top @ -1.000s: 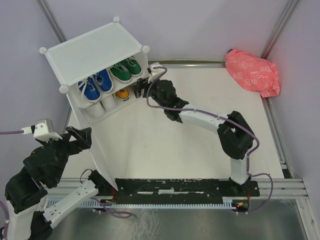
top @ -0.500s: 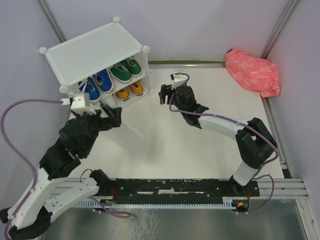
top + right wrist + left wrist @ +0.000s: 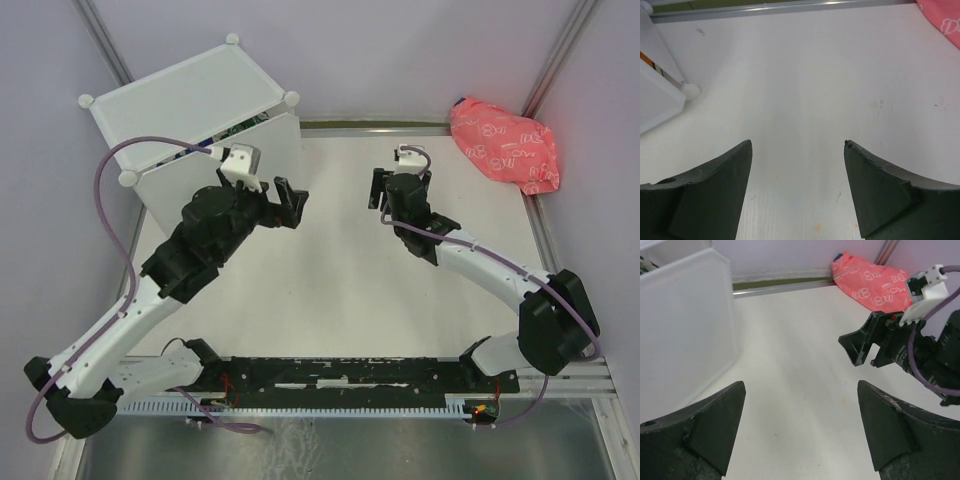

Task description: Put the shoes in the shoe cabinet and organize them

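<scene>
My left gripper [image 3: 293, 205] and right gripper [image 3: 380, 190] gape wide, empty; a careless swing could shove the cabinet [image 3: 185, 95].

White cube cabinet [image 3: 185, 100] is standing upright at far left, front panel covering its opening; green shoe [image 3: 238, 126] is peeking through the top gap.

bright, even, diffuse light from above; the white table [image 3: 330, 290] carries only faint, soft shadows. both wrist views render their near fingers [image 3: 700, 200] dark and slightly soft.
</scene>
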`<state>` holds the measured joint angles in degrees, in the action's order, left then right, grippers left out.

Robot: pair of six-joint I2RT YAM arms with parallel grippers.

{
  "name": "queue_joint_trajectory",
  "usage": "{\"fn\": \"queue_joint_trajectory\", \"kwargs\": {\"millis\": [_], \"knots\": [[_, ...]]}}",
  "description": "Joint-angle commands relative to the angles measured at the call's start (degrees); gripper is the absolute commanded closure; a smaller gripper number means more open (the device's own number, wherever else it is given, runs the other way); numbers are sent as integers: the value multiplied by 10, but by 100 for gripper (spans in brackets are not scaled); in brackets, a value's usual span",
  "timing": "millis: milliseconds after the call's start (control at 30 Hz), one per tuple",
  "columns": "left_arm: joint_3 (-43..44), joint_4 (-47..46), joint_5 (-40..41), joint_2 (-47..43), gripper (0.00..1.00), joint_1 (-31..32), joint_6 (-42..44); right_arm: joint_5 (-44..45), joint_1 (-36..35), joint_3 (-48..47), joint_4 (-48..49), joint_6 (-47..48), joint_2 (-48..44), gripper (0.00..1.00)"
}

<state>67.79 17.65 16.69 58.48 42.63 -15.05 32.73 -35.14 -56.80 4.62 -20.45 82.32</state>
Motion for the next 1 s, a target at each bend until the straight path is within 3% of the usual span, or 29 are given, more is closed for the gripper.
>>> {"fn": "queue_joint_trajectory", "kwargs": {"millis": [0, 133, 233, 367, 600, 967], "knots": [[-54, -8, -29, -68, 2, 2, 6, -6, 16, -14, -67, -24, -26, 18], [-86, 9, 61, -60, 1, 1, 9, -104, 21, -46, -120, -33, -12, 13], [-83, 20, 75, -41, 1, 0, -4, -151, 20, -56, -145, -49, -16, 11], [-107, -1, 54, -47, 0, 0, -18, -146, 20, -54, -171, -73, -32, 0], [-160, -17, 42, -76, 1, -1, -21, -107, 20, -57, -224, -102, -40, 1], [-210, -5, 41, -131, 1, 0, -27, -128, 20, -42, -235, -95, -60, 1]]}}
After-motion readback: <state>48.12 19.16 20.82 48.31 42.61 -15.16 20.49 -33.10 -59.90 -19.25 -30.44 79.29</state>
